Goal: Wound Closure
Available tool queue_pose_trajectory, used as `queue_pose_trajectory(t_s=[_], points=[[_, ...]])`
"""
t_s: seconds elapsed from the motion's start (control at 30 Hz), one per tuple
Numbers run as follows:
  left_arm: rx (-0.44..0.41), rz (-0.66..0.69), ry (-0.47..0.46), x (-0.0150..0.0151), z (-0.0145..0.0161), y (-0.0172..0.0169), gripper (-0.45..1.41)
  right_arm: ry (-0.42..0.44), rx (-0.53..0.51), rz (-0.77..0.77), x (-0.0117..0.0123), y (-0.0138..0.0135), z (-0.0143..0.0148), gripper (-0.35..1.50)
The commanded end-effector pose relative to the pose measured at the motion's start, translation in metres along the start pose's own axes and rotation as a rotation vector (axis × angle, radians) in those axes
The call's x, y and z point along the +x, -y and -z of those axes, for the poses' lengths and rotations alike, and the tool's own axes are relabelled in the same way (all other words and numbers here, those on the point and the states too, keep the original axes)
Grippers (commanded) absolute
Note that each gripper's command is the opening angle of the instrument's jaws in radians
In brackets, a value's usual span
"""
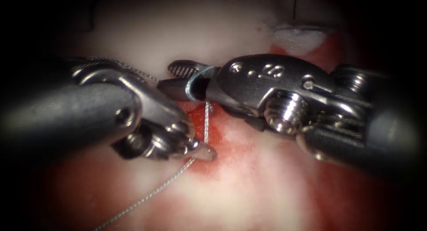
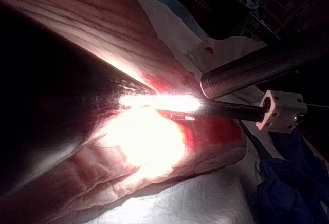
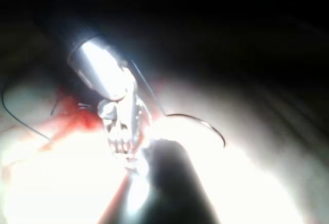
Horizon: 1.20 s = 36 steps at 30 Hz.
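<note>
Thread (image 1: 205, 119) runs straight down from your right tool (image 1: 184, 79) to the red-stained cut in the tissue (image 1: 249, 182). A loop of it, pale blue in this light, is wound around both jaws of that tool just ahead of the hinge. The jaws stand a little apart, the upper one showing its ridged inner face, and you cannot tell whether anything is pinched between them. On the tool's steel body you can read small stamped marks that look like a numeral, too worn by glare to make out.

Your left tool (image 1: 202, 151) comes in from the left with its tip down at the cut, jaws closed on the thread where it meets the red fluid (image 1: 218, 133). From that grip a twisted strand trails away down and to the left across the tissue. A second strand passes over the top of the left tool toward the right one.

In the right wrist view, a dark curved needle (image 3: 203, 124) lies on the tissue, free of both tools, with thin dark thread looping off nearby.
</note>
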Motion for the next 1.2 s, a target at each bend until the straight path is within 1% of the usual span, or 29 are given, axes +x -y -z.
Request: queue_pose_trajectory(t_s=[0.03,0.1,0.33,0.43,0.47,0.57,0.67,0.83,0.93,1.03,1.1,1.2], points=[[0.001,-0.003,0.005,-0.0012,0.0003,0.0003,-0.45,-0.006,-0.005,0.022,0.0017,-0.0002,-0.0009,0.29],[0.001,0.001,0.005,-0.0012,0.0003,0.0003,-0.45,-0.006,0.005,0.027,0.0019,-0.0001,-0.0012,0.34],[0.002,0.004,0.004,-0.0012,0.0002,0.0002,-0.45,0.007,0.001,0.030,0.0022,0.0005,-0.0020,0.32],[0.002,0.002,0.004,-0.0012,0.0002,0.0001,-0.45,0.025,0.001,0.043,0.0022,0.0005,-0.0020,0.29],[0.001,0.000,0.004,-0.0011,0.0001,0.0001,-0.45,0.042,0.002,0.044,0.0021,0.0005,-0.0020,0.22],[0.000,0.003,0.005,-0.0010,-0.0001,0.0001,-0.45,0.069,0.006,0.053,0.0019,0.0006,-0.0017,0.19],[0.004,0.005,-0.002,-0.0009,-0.0001,0.0001,-0.45,0.078,0.023,0.058,0.0016,0.0005,-0.0009,0.09],[0.018,0.106,-0.011,-0.0005,-0.0003,0.0007,-0.45,0.078,0.041,0.074,0.0017,0.0001,0.0002,0.09],[0.020,0.123,-0.010,-0.0005,-0.0006,0.0008,-0.45,0.078,0.052,0.085,0.0017,0.0002,0.0001,0.09],[0.035,0.174,-0.018,-0.0003,-0.0011,0.0005,-0.45,0.075,0.056,0.095,0.0019,0.0004,-0.0004,0.09],[0.058,0.203,-0.016,-0.0002,-0.0012,0.0004,-0.45,0.090,0.058,0.112,0.0020,0.0006,-0.0007,0.09],[0.064,0.219,-0.024,-0.0001,-0.0016,0.0004,-0.45,0.120,0.060,0.136,0.0020,0.0007,-0.0008,0.10]])
